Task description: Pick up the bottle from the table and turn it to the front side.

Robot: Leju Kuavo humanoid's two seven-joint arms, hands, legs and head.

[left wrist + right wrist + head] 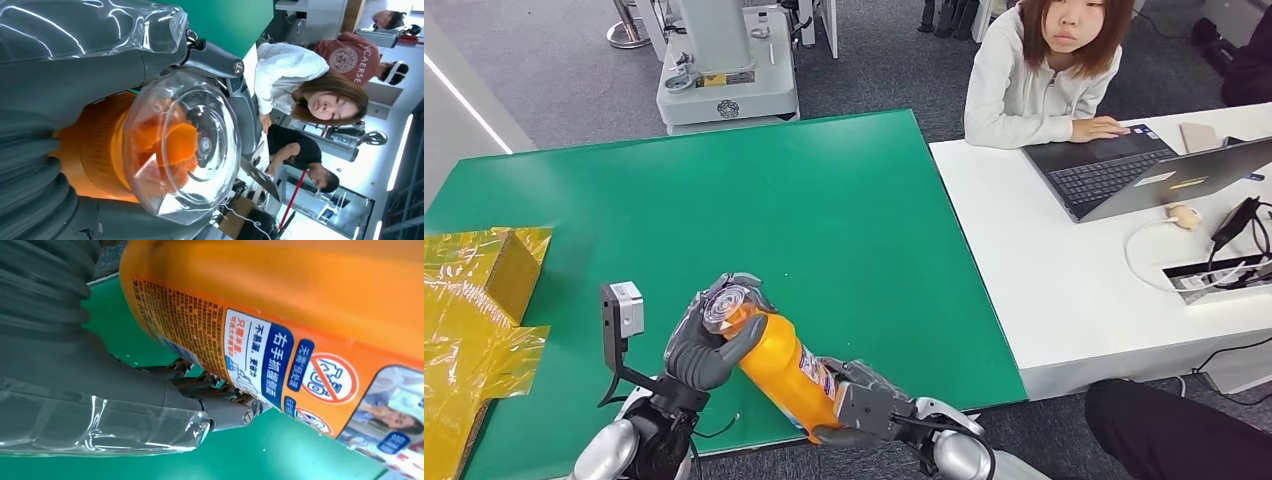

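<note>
While tilted, bottle [779, 365] in both hands

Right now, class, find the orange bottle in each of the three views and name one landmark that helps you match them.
Head view: the orange bottle lies tilted at lower centre, held between the left hand and the right hand.
Left wrist view: seen cap-first, its clear cap at centre.
Right wrist view: its labelled side across the upper right.
Shared landmark: the green table.

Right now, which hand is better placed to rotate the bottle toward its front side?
Probably the left hand: it wraps the bottle at its clear cap end, while the right hand supports the base.
</note>
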